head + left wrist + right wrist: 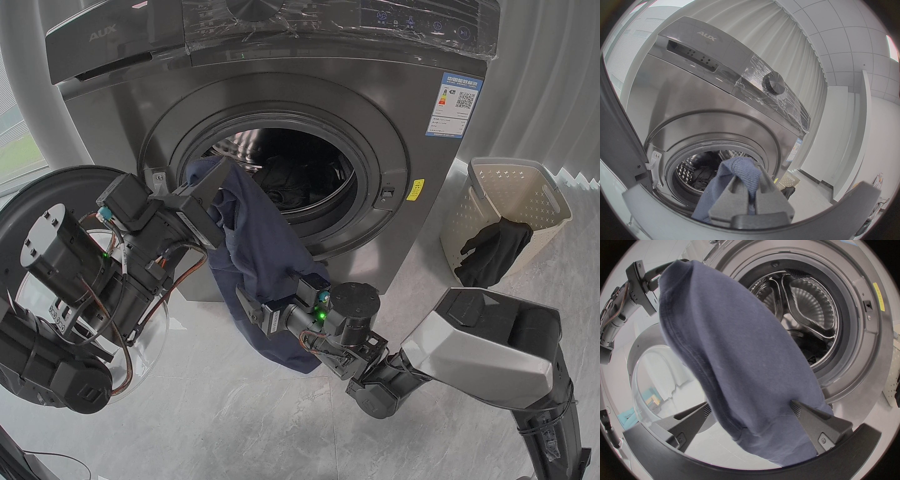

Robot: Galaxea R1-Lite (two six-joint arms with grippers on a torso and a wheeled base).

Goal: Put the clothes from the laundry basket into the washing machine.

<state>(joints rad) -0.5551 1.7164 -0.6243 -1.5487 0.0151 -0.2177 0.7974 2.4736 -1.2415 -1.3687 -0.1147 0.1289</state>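
Note:
A navy blue garment (262, 244) hangs in front of the washing machine (387, 94), at the left edge of its open drum (294, 169). My left gripper (214, 180) is shut on the garment's top edge (740, 168), level with the drum opening (700, 175). Lower down, my right gripper (247, 309) stands open, its fingers (818, 424) spread wide with the cloth (740, 349) draped between them. Dark clothes (300, 184) lie inside the drum. A black garment (494, 250) hangs over the rim of the cream laundry basket (519, 187) to the right of the machine.
The machine's round door (56, 187) stands swung open at the left, behind my left arm. Grey floor tiles (250, 425) spread in front of the machine. A pale curtain (550, 75) hangs behind the basket.

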